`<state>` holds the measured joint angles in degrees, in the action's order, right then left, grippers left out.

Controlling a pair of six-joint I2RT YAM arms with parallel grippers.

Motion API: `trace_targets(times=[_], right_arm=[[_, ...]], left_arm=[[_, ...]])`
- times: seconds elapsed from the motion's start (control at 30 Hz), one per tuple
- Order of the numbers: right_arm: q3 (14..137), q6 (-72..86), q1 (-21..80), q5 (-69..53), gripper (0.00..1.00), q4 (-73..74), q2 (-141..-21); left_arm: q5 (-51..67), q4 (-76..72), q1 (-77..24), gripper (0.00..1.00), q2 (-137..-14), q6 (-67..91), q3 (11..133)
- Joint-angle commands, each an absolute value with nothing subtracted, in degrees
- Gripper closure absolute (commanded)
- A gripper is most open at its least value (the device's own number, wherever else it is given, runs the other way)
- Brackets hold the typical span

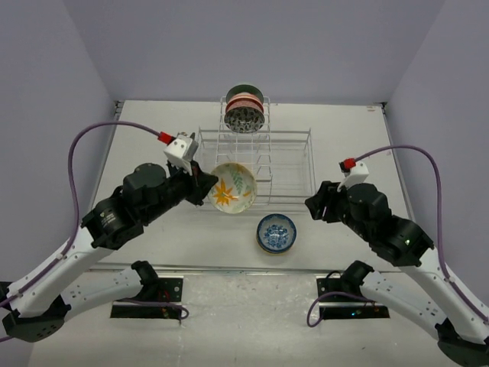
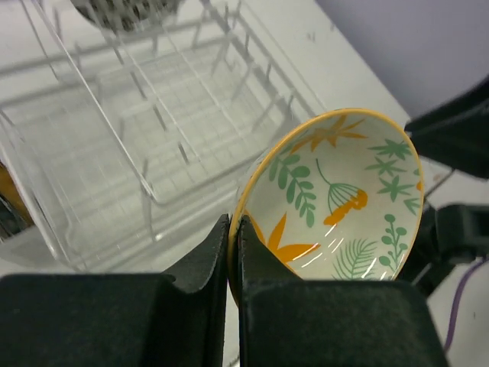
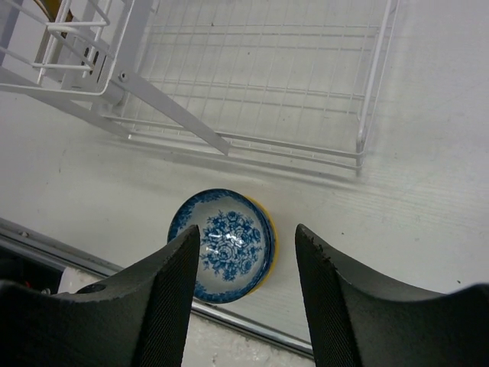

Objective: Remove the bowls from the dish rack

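My left gripper (image 1: 208, 186) is shut on the rim of a cream bowl with orange and green leaves (image 1: 232, 187), holding it tilted above the near left edge of the white wire dish rack (image 1: 286, 164). In the left wrist view the fingers (image 2: 235, 229) pinch the bowl's rim (image 2: 344, 199). A few bowls (image 1: 244, 113) stand on edge at the rack's far end. A blue-and-white bowl (image 1: 276, 232) sits on the table in front of the rack, nested in a yellow-rimmed bowl (image 3: 269, 237). My right gripper (image 3: 248, 233) is open and empty, up to the right of the blue-and-white bowl (image 3: 221, 245).
The rack (image 3: 252, 76) has upright wire dividers along its middle, and its near part (image 2: 153, 138) holds nothing. A metal strip (image 1: 252, 269) marks the table's near edge. Purple walls close in the table at the back and sides.
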<state>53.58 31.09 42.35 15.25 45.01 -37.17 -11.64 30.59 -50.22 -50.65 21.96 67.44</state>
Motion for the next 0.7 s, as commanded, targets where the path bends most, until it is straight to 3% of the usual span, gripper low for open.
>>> trace_targets(times=[0.0, 0.23, 0.67], right_arm=[[57.13, 28.57, 42.28, 15.38, 0.45, 42.89, -38.75], [58.53, 28.56, 42.36, 16.08, 0.45, 44.12, -40.25], [58.19, 28.39, 42.36, 17.31, 0.45, 46.23, -39.99]], left_arm=[[-0.27, 34.54, -50.62, 1.00, -48.44, 28.29, 61.10], [-1.30, 35.95, -51.06, 1.00, -43.51, 35.41, 43.71], [-13.36, 23.39, -50.98, 1.00, -50.27, 46.23, 30.86]])
